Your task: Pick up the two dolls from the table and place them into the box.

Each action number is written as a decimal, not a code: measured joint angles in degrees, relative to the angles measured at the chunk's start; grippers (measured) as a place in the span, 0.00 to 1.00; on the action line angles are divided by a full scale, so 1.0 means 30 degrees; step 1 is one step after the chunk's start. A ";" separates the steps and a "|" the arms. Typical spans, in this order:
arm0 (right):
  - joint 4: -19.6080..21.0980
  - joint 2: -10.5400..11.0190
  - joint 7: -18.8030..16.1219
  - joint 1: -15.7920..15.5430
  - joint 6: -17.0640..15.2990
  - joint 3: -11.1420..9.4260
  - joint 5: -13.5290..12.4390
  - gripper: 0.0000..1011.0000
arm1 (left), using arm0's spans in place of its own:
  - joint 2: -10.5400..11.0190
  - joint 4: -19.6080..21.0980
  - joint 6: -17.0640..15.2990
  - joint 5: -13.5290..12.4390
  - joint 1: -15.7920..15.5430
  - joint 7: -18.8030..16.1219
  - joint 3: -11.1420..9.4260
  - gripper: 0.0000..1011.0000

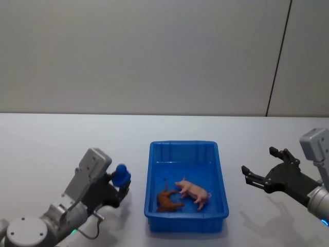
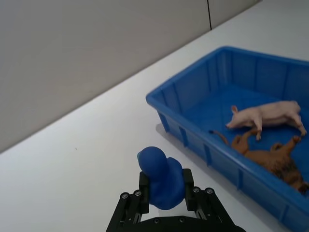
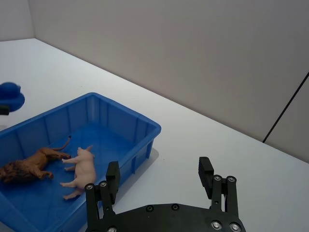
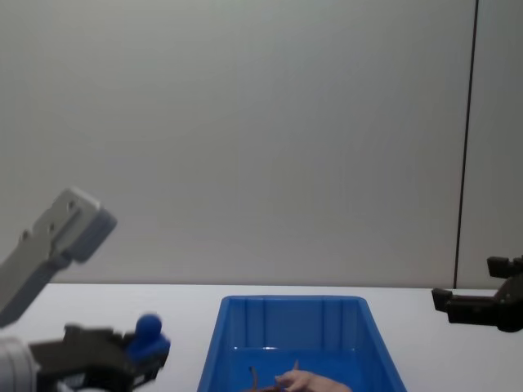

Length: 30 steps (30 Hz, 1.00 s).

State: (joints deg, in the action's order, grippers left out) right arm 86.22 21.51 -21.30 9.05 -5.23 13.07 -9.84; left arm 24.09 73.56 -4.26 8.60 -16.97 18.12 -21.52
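the pink doll and the brown doll are lying side by side inside the blue box, but the placing isn't done yet. beside the box's left wall, the left tool is gripping a small blue toy above the desk. off the box's right wall, the right tool is hovering open-fingered, with bare desk all round the box.

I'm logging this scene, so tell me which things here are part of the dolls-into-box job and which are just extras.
Part of the job:
- pink doll, lying in the box
- brown doll, lying in the box beside it
- box
- right gripper, open, right of the box
- blue toy, held in the left gripper, left of the box

Extras:
- table
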 joint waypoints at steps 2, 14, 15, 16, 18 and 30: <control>0.0000 0.0000 0.0000 0.0000 0.0000 0.0000 0.0000 0.99 | -0.0022 0.0303 0.0076 -0.0183 -0.0135 -0.0037 0.0047 0.39; 0.0000 0.0000 -0.0001 0.0001 0.0000 0.0001 0.0000 0.99 | -0.0550 0.1697 0.0449 -0.1464 -0.1453 0.0663 0.0142 0.38; -0.0001 0.0000 0.0000 0.0000 0.0000 0.0000 0.0000 0.99 | -0.0668 0.1785 0.0486 -0.1662 -0.1661 0.0912 0.0109 0.45; 0.0000 0.0001 0.0000 0.0000 0.0000 0.0000 0.0000 0.99 | -0.0744 0.1818 0.0495 -0.1742 -0.1785 0.1039 0.0083 0.47; 0.0000 0.0001 -0.0001 0.0000 0.0000 0.0000 0.0000 0.99 | -0.0938 0.1900 0.0501 -0.1943 -0.2084 0.1371 0.0009 0.53; 0.0000 0.0001 0.0000 0.0001 0.0001 0.0000 0.0000 0.99 | -0.1605 0.2372 0.0476 -0.2285 -0.2823 0.2200 -0.0357 0.89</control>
State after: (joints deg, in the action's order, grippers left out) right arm 86.22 21.51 -21.30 9.05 -5.22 13.07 -9.84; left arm 19.28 80.67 -2.83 1.75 -25.44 24.72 -22.59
